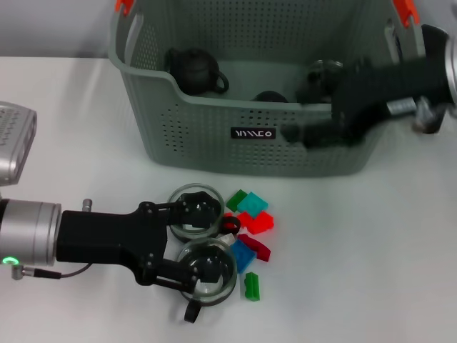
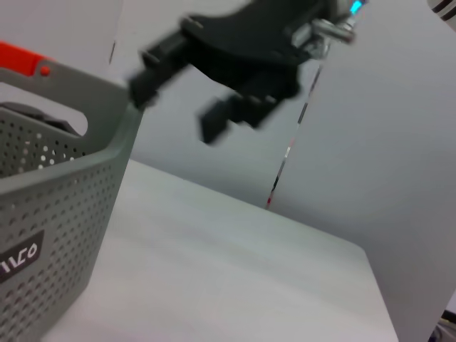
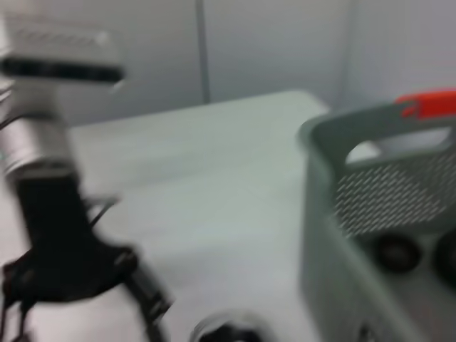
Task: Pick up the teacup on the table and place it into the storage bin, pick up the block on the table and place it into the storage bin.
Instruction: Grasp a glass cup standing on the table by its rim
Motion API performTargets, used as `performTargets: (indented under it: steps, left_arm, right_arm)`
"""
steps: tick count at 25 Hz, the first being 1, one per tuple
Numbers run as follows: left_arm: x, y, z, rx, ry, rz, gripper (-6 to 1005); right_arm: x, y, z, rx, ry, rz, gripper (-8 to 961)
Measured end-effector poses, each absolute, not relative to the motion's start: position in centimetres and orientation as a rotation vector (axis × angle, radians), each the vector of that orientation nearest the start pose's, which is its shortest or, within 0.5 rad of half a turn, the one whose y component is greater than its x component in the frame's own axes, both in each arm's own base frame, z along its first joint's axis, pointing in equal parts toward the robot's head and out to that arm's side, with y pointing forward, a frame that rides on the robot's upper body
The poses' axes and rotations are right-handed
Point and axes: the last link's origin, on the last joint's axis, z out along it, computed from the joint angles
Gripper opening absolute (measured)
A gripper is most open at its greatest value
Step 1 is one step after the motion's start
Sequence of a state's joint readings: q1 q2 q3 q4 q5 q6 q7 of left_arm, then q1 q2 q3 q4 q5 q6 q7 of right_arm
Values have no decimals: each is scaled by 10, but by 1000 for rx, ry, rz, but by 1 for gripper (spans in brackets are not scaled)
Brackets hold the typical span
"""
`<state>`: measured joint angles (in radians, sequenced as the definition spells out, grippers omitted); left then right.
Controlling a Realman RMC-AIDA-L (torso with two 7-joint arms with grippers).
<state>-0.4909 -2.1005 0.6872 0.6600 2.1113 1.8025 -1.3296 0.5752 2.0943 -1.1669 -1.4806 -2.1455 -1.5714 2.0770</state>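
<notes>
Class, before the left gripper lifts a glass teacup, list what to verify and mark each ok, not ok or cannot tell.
1. Left gripper at the near glass teacup: ok.
2. Fingers closed on it: cannot tell.
3. Second glass teacup apart from the first: ok.
4. Coloured blocks crowd the cups' right side: not ok.
5. Right gripper over the storage bin rim, away from the cups: ok.
6. Room in the bin beside the black teapot: ok.

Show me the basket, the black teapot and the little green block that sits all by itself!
storage bin (image 1: 214, 153): head view, front wall beside the label.
black teapot (image 1: 193, 70): head view, its round body inside the bin.
green block (image 1: 251, 286): head view, its top.
</notes>
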Motion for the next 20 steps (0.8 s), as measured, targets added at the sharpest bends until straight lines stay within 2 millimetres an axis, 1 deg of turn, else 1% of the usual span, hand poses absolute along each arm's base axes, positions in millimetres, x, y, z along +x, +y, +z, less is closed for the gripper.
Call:
performTargets:
  steps: [5, 7, 11, 16, 20]
  left_arm:
    - [-263, 283, -8, -2984, -556, -730, 952]
    - [-264, 282, -6, -2995, -542, -705, 952]
    - [-264, 282, -3, -3060, -498, -604, 952]
    - [-253, 286, 6, -3144, -441, -456, 951]
    - [-236, 291, 10, -3211, -405, -307, 951]
  right_arm:
    - [135, 336, 35, -2932, 357, 130, 656]
    - [139, 335, 35, -2933, 386, 129, 656]
    - [146, 340, 40, -2895, 458, 169, 657]
    - [150, 348, 39, -2880, 527, 214, 657]
    - [153, 350, 36, -2887, 548, 215, 657]
